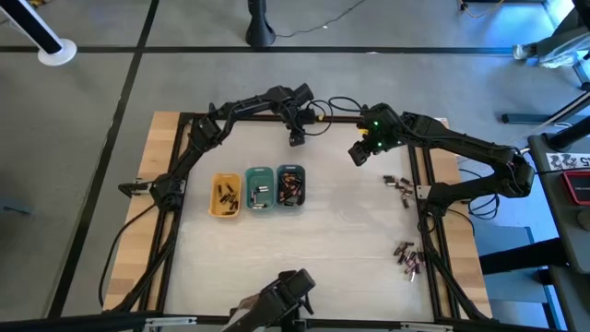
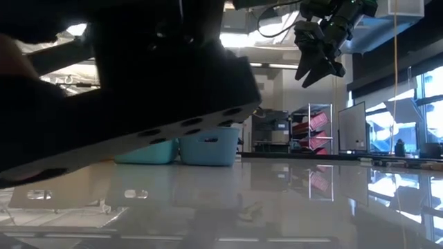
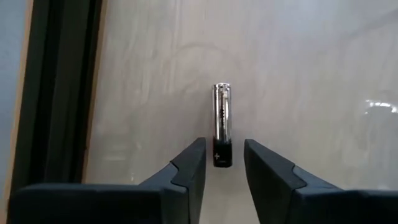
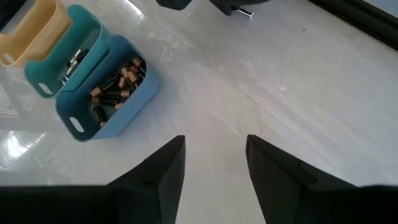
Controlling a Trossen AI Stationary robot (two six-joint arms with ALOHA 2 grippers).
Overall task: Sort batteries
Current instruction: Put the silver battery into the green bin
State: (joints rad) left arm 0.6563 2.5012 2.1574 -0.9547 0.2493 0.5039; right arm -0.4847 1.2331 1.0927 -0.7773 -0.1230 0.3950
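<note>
the left claw (image 3: pixel 224 163) hangs over the far edge of the pale bench (image 1: pixel 323 235), near the dark frame rail. its fingers (image 3: pixel 186 174) stand a little apart on either side of the dark end of a single silvery battery (image 3: pixel 222 121); whether they press on it or only flank it cannot be told, nor whether the battery lies on the bench or is lifted.

the right claw (image 4: pixel 214 162) is raised above the bench's far right part, its fingers spread and nothing between them.

three small trays sit side by side toward the bench's left middle: a yellow tray (image 1: pixel 225 195), a green tray (image 1: pixel 259 189) and a grey-blue tray (image 1: pixel 291 185). each holds batteries; the right wrist view shows copper-and-black batteries (image 4: pixel 115 84) piled in the grey-blue one.

loose batteries (image 1: pixel 398 183) lie in a small cluster on the bench's right side, and another cluster (image 1: pixel 407 258) lies nearer the front right corner, well apart from the trays.
</note>
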